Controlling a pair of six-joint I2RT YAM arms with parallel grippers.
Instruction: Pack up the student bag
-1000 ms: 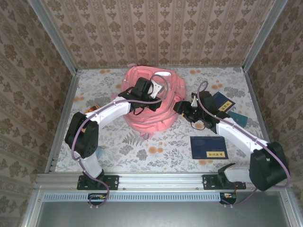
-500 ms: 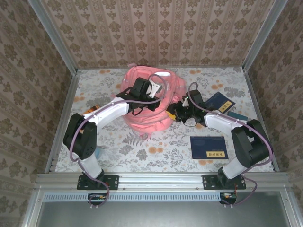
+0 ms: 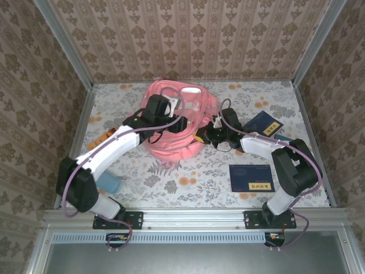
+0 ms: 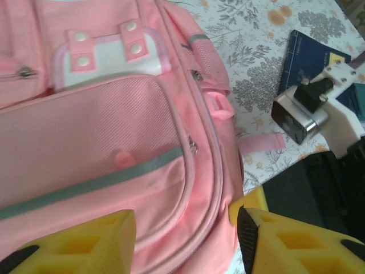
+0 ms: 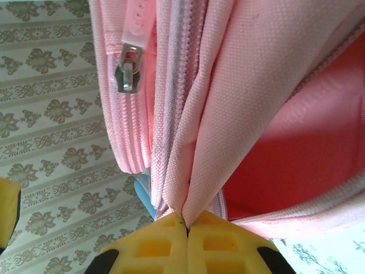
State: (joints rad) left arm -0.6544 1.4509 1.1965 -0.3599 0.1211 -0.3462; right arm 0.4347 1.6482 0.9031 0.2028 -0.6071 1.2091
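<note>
The pink student bag [image 3: 166,91] lies at the back middle of the table, front pocket and grey reflective stripe [image 4: 91,182] facing up. My left gripper [image 3: 171,119] hovers over it, open, its yellow fingers [image 4: 85,240] astride the bag's right-hand zip edge [image 4: 185,228]. My right gripper [image 3: 203,136] is at the bag's right side, shut on a fold of pink fabric [image 5: 187,224]. Beside that fold hang a metal zip pull [image 5: 126,74] and the red lining [image 5: 279,148] of an open pocket.
One dark-blue booklet [image 3: 251,178] lies at front right, another [image 3: 265,122] at right behind my right arm, also seen as booklet [image 4: 313,54]. A teal object [image 3: 109,184] sits under my left arm; an orange item [image 3: 107,136] lies at left.
My right gripper moved left to the bag's side, now pinching its fabric. My left arm swung its elbow outward and the gripper shifted slightly left over the bag, uncovering the teal object.
</note>
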